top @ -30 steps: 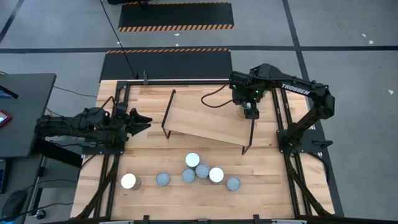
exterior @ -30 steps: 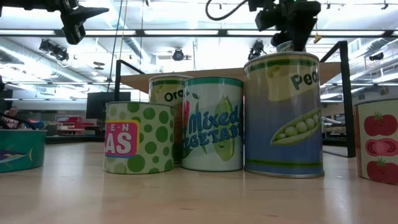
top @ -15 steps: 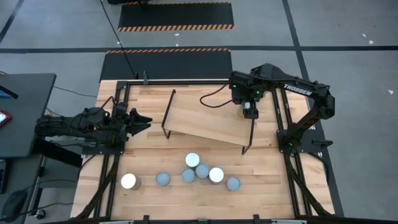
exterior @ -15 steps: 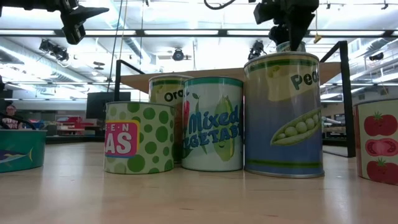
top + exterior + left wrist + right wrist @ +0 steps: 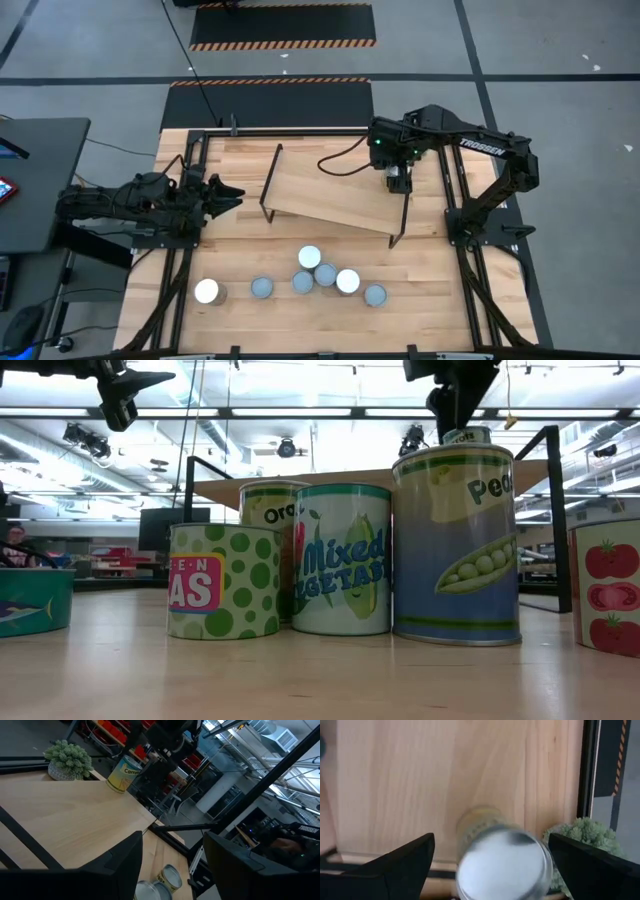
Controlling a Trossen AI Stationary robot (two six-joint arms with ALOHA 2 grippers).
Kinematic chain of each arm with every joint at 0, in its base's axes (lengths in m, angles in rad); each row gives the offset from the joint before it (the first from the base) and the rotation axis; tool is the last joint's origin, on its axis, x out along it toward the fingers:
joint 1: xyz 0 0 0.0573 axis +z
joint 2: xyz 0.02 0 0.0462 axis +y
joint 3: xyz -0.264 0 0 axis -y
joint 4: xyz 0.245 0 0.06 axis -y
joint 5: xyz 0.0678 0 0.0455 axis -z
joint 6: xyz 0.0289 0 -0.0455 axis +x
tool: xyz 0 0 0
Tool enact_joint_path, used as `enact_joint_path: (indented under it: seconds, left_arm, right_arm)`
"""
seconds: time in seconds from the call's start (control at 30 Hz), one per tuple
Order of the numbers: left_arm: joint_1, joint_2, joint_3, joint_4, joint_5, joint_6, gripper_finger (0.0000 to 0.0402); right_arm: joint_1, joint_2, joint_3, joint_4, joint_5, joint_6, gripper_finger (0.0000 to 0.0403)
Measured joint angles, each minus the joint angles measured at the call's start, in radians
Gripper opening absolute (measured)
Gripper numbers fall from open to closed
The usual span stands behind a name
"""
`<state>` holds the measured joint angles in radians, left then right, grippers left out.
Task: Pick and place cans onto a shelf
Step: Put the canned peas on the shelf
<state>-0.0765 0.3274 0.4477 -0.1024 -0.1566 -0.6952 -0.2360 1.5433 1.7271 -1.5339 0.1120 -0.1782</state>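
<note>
While blurred, the yellow-labelled can (image 5: 500, 855) with its silvery top seemingly stands on the shelf (image 5: 420, 785).

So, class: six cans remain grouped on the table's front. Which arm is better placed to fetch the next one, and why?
Probably the right. The left gripper points sideways beside the light-wood shelf, while the right gripper is open and points down directly above the yellow-labelled metal can standing on it.

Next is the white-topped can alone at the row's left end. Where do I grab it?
Grip the white-topped can across its round side wall, coming straight down from above. It stands upright, apart from the grey-topped can beside it, so there is room on both sides. The left gripper is nearer.
</note>
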Motion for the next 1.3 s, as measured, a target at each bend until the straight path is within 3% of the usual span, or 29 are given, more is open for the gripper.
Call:
enact_joint_path:
  seconds: [0.47, 0.87, 1.3]
  left_arm:
    - [0.000, 0.000, 0.000, 0.000, 0.000, 0.000, 0.0217]
    - [0.000, 0.000, 0.000, 0.000, 0.005, 0.002, 0.0217]
    - [0.000, 0.009, 0.000, 0.001, 0.109, 0.002, 0.0217]
  right_arm:
    - [0.238, 0.006, 0.000, 0.224, 0.055, 0.121, 0.0399]
    - [0.420, 0.010, -0.013, 0.405, 0.033, 0.419, 0.0399]
    - [0.634, 0.099, -0.013, 0.455, 0.104, 0.666, 0.0398]
